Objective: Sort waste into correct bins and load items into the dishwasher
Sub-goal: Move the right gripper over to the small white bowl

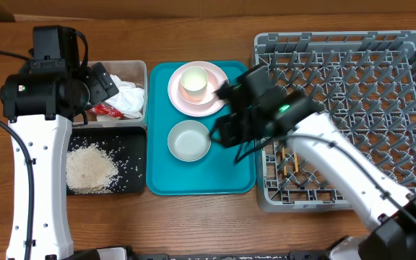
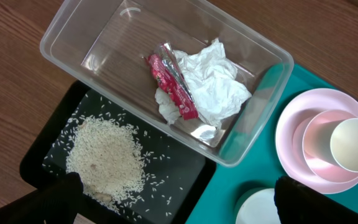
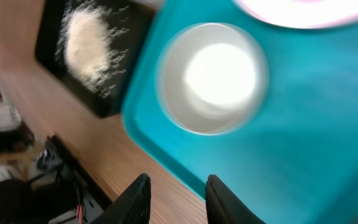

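Note:
The clear tub [image 2: 86, 37] holds crumpled tissue [image 2: 213, 81] and a red wrapper [image 2: 173, 87]. Beside it, a heap of rice [image 2: 107, 155] lies in the black tray [image 2: 179, 168]. A pink plate [image 1: 175, 94] carries a pink bowl [image 2: 312, 140] with a white cup [image 2: 353, 144] in it. A whitish bowl [image 3: 213, 78] sits nearer on the teal tray. My left gripper [image 2: 179, 202] hangs wide open above the tub and black tray. My right gripper [image 3: 178, 196] is open and empty over the teal tray's right side, next to the whitish bowl [image 1: 189, 140]. Chopsticks [image 1: 292, 162] lie in the grey dish rack [image 1: 352, 94].
The flat teal tray [image 1: 237, 173] lies between the bins and the rack. Loose rice grains are scattered over the black tray's floor. Bare wooden table [image 1: 193, 217] runs along the front. My right arm reaches across the rack's near left corner.

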Controlling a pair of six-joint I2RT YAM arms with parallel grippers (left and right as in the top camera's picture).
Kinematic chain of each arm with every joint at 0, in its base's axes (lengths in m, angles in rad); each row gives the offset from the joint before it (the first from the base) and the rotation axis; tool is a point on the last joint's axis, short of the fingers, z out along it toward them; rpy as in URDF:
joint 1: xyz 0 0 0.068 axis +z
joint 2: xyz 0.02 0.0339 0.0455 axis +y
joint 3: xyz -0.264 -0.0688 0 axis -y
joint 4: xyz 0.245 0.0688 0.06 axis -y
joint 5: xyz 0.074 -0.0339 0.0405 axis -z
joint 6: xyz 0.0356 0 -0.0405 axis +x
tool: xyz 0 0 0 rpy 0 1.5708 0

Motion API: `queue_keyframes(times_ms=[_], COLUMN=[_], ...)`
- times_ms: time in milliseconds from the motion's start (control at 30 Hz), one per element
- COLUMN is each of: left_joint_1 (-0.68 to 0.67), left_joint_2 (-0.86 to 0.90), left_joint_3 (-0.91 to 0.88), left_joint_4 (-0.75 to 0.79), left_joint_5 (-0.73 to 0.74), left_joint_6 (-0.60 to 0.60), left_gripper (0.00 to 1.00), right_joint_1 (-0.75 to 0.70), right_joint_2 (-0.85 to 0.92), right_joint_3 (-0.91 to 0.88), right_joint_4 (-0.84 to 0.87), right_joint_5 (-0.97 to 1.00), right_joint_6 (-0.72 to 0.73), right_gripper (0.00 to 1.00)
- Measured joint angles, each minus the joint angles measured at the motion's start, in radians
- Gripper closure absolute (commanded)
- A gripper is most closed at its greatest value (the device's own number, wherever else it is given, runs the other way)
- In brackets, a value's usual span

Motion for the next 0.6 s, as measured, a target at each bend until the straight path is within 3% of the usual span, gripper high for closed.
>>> queue_keyframes(times_ms=[267,600], left_joint_1=[0.000,0.000], left_joint_2=[0.000,0.000], left_joint_3=[0.000,0.000], left_joint_4=[0.000,0.000], left_joint_5=[0.000,0.000], left_joint_6=[0.000,0.000], left_gripper=[0.00,0.00], right_joint_1=[0.277,0.355], right_joint_2=[0.005,0.114], right_joint_3=[0.000,0.000], right_joint_4=[0.133,0.200], right_joint_5=[0.229,0.432], right_joint_6=[0.069,0.146], right_gripper=[0.63,0.63])
